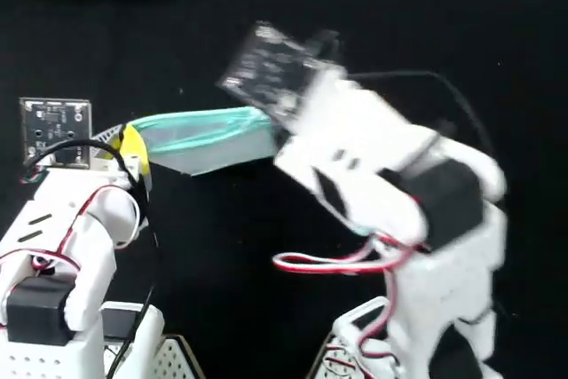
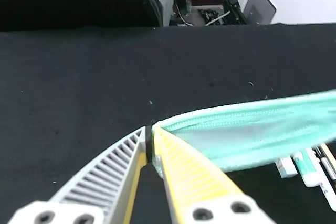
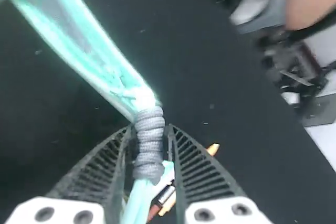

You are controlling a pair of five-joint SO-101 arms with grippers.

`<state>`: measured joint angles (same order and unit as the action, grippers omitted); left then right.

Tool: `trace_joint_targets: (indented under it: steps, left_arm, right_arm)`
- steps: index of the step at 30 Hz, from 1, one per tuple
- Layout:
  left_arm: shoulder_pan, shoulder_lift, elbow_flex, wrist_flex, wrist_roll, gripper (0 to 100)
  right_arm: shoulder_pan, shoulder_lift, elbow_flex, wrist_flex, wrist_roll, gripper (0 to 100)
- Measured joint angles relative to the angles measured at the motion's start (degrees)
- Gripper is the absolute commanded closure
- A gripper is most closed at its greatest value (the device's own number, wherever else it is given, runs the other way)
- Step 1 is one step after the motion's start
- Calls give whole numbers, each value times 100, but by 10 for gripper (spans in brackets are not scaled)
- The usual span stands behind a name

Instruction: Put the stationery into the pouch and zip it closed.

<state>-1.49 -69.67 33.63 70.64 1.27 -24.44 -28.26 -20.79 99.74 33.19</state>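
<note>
A teal mesh pouch [image 1: 209, 135] hangs stretched between the two arms above the black table. My left gripper [image 1: 131, 150], with one yellow finger, is shut on the pouch's [image 2: 247, 129] end corner [image 2: 149, 132]. At the other end my right gripper [image 3: 149, 129] is shut on the grey braided zipper cord [image 3: 148, 153] where it leaves the pouch [image 3: 79, 40]. Pens and a white tube of stationery [image 2: 307, 163] show at the pouch's lower edge; I cannot tell whether they are inside it or under it. An orange pen tip [image 3: 212, 149] shows past the right fingers.
The table [image 1: 444, 51] is covered in black cloth with free room behind and to both sides of the pouch. Both arm bases [image 1: 53, 308] stand at the near edge. A chair and cables lie past the table's far edge [image 2: 210, 24].
</note>
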Motion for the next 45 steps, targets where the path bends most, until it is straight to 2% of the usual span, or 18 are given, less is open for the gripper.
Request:
trace_joint_targets:
  steps: [18,24,29,31,34,35,40,45]
  left_arm:
    - [79,-18,396,-70,-141,969]
    - [88,-18,396,-70,-141,969]
    - [141,-18,396,-70,-141,969]
    - [141,-18,396,-70,-141,969]
    - [141,-18,396,-70,-141,969]
    - [141,-18,396,-70,-149,969]
    - [114,-26,466,-70,-149,969]
    - [97,-26,633,-255,-158,969]
  right_arm:
    - [123,-1354,2259,-404,70,986]
    - [624,-1626,2444,-422,343,986]
    - [695,-1626,2444,-422,360,985]
    - [686,-1626,2444,-422,360,933]
    - [422,-1626,2444,-413,70,746]
    - [281,-1626,2444,-396,-79,713]
    - [-580,-1635,2163,-141,-721,791]
    - [-941,-1670,1090,88,-1187,726]
